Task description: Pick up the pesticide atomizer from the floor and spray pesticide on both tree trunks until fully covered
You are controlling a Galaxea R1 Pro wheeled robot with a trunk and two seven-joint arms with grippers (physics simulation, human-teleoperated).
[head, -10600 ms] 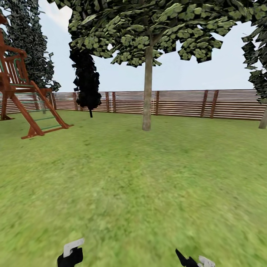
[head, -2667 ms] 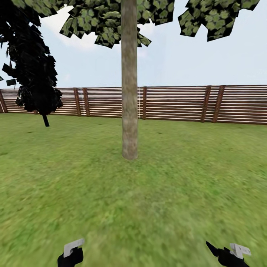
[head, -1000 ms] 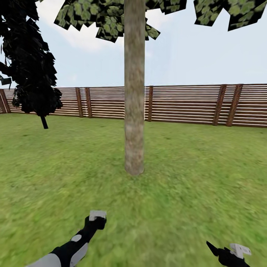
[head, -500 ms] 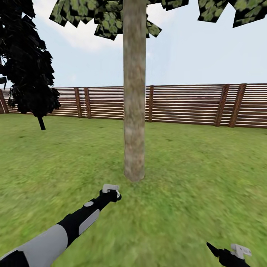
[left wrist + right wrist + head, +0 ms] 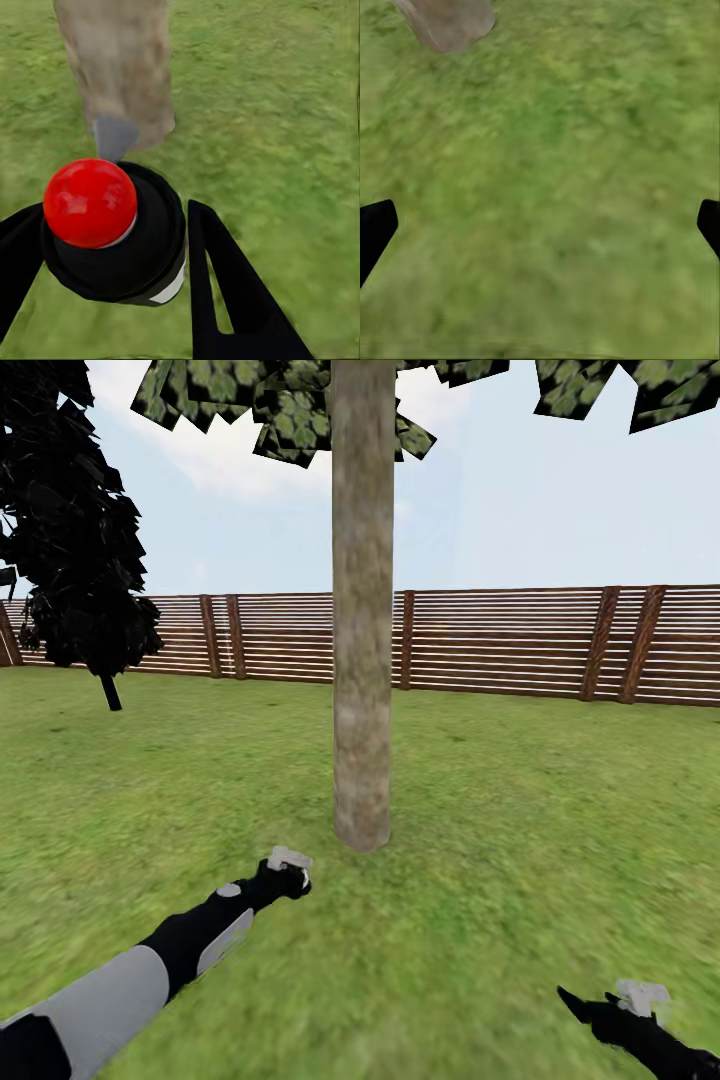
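Reaching forward over the lawn [image 5: 520,830], the left tool [image 5: 287,864] holds the pesticide atomizer [image 5: 112,232], a black canister with a red round cap, clamped between its two black fingers [image 5: 225,285]. In the left wrist view a small grey spray cone [image 5: 114,137] sits just ahead of the cap, pointing at the foot of the tree trunk [image 5: 362,660]. That trunk stands straight ahead of the left tool, near it but apart from it, rising from the grass into blocky green leaves [image 5: 290,405]. The right tool [image 5: 625,1005] hangs low and well to the right of the left one, and in its wrist view its fingertips [image 5: 375,229] are spread wide with only grass between them. Beyond the trunk runs a brown slatted fence [image 5: 500,640], and a dark narrow tree [image 5: 75,530] stands far off to the left tool's left.
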